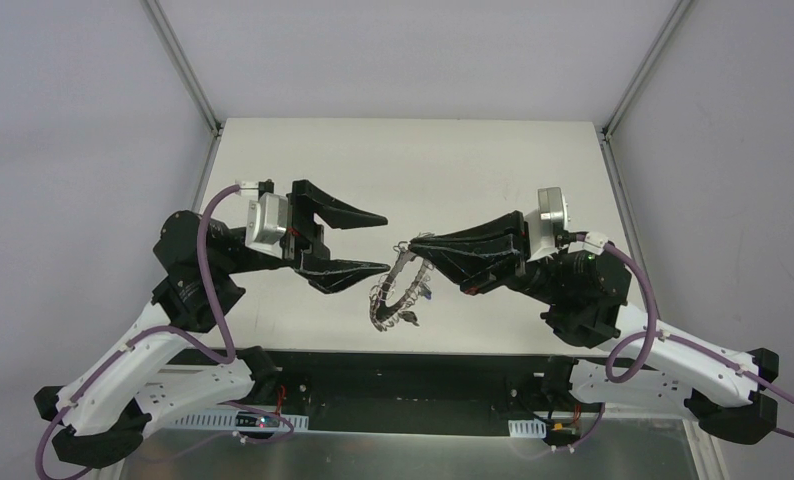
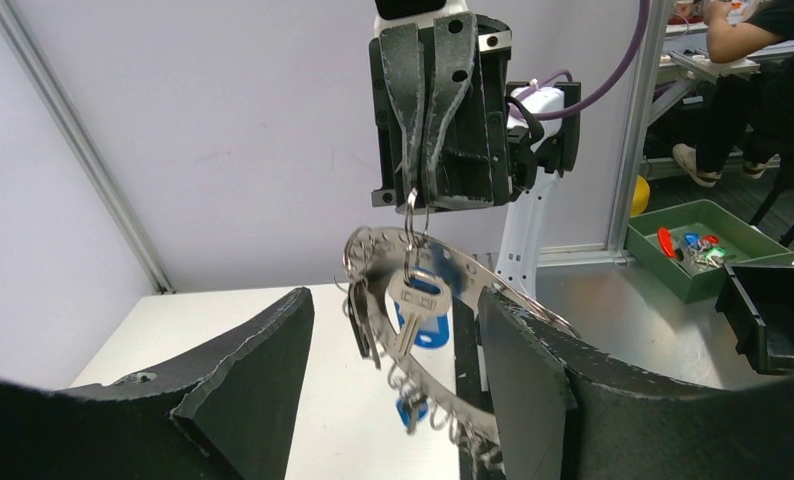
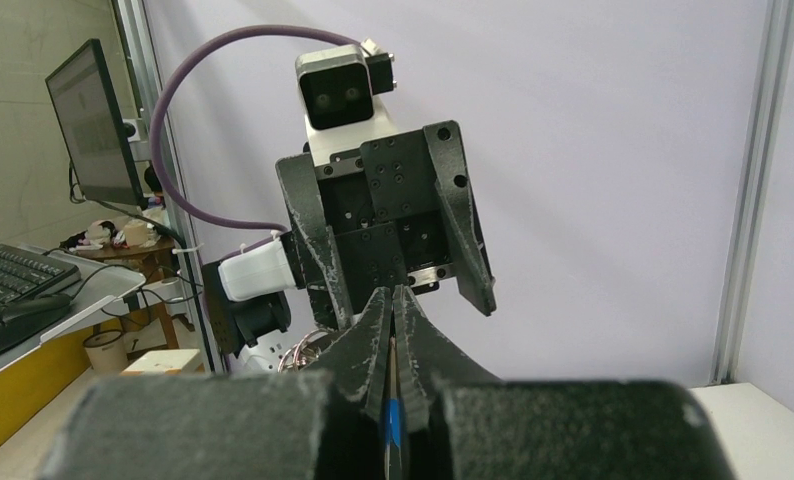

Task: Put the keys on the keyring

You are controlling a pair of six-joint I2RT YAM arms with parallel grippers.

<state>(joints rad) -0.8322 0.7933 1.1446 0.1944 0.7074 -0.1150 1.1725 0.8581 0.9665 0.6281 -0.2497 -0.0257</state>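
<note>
The keyring (image 1: 378, 298), a floppy silvery band fringed with small wire loops, hangs in mid-air at the centre of the overhead view, above the near part of the table (image 1: 303, 160) and not resting on it. My right claw (image 1: 410, 245) is clenched on one wire loop at the ring's top. Held from this single high point, the band droops below the tips and shows its loops sideways, which I judge is why it is carried aloft rather than laid flat. In the left wrist view a silver key (image 2: 420, 312) with a blue cap dangles from the pinched loop at centre frame, so at least one key appears to be on the ring. A second blue thing (image 2: 410, 410) shows lower down the band, too blurred to name. My left claw (image 1: 387, 242) stands released and grasps nothing. Its fingers (image 2: 243, 380) spread to the lower left and lower right of its own view, with the ring in the gap beyond them, apart from both. Facing the right claw tip to tip, it seems placed to reach in on the ring.
</note>
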